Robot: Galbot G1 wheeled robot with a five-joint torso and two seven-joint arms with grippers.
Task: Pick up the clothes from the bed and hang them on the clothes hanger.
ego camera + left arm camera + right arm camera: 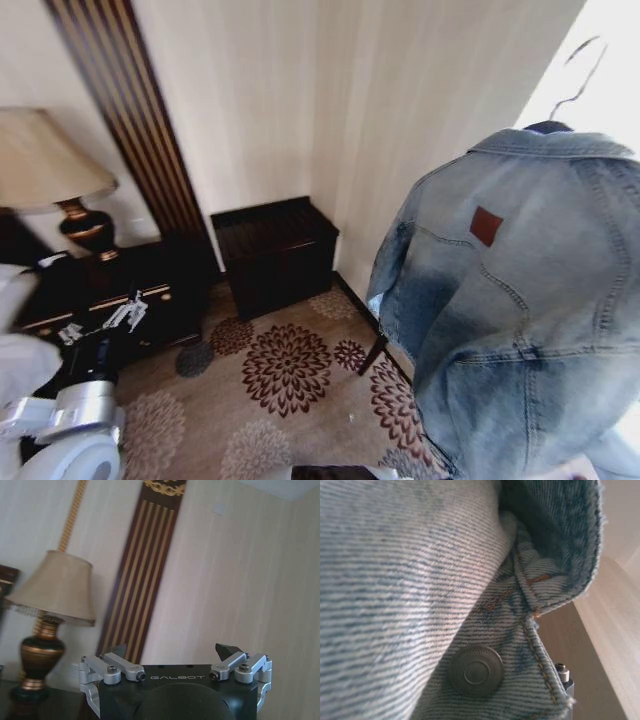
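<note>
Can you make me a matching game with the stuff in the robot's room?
Things:
1. light-blue faded denim jacket
2. beige-shaded table lamp
3. dark wooden box-shaped stand
4. left gripper

Places or states:
A. on the dark side table
B. open and empty
C. on a hanger held by the right gripper
D. on the floor against the striped wall

Pairs: 1-C, 2-A, 3-D, 4-B

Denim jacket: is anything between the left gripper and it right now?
Nothing visible stands between them. The denim jacket is on a hanger held by the right gripper at the robot's right; the left gripper is open and empty, low at the left near the lamp, with only patterned carpet between.
</note>
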